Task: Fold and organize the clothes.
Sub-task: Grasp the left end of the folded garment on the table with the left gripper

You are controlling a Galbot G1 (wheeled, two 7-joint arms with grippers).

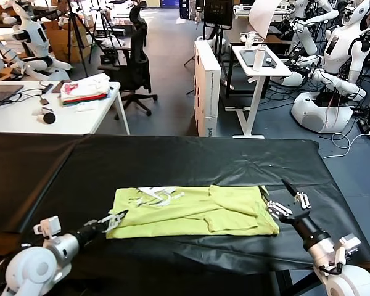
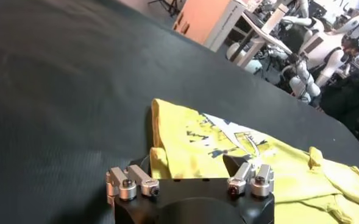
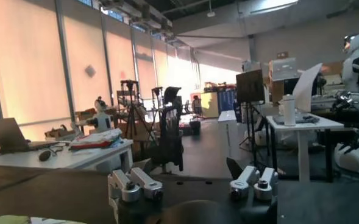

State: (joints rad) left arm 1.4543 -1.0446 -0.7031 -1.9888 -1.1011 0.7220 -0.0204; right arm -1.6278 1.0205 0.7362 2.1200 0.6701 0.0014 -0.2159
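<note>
The clothes are one lime T-shirt (image 1: 197,209), lying folded into a long band on the black table (image 1: 172,160), its white print (image 1: 157,196) face up near the left end. My left gripper (image 1: 116,219) is low at the shirt's left edge, open. In the left wrist view the gripper (image 2: 188,167) has the T-shirt (image 2: 191,140) showing between its spread fingers (image 2: 130,182). My right gripper (image 1: 282,196) hovers open at the shirt's right edge, tilted upward. The right wrist view looks over that gripper (image 3: 191,173) into the room; only a sliver of the shirt (image 3: 8,219) shows there.
Behind the black table stand a white desk (image 1: 24,117) with a folded white, pink and red fabric stack (image 1: 85,89), an office chair (image 1: 134,61), a white side table (image 1: 259,61) and other robots (image 1: 333,68). Bare black cloth surrounds the shirt.
</note>
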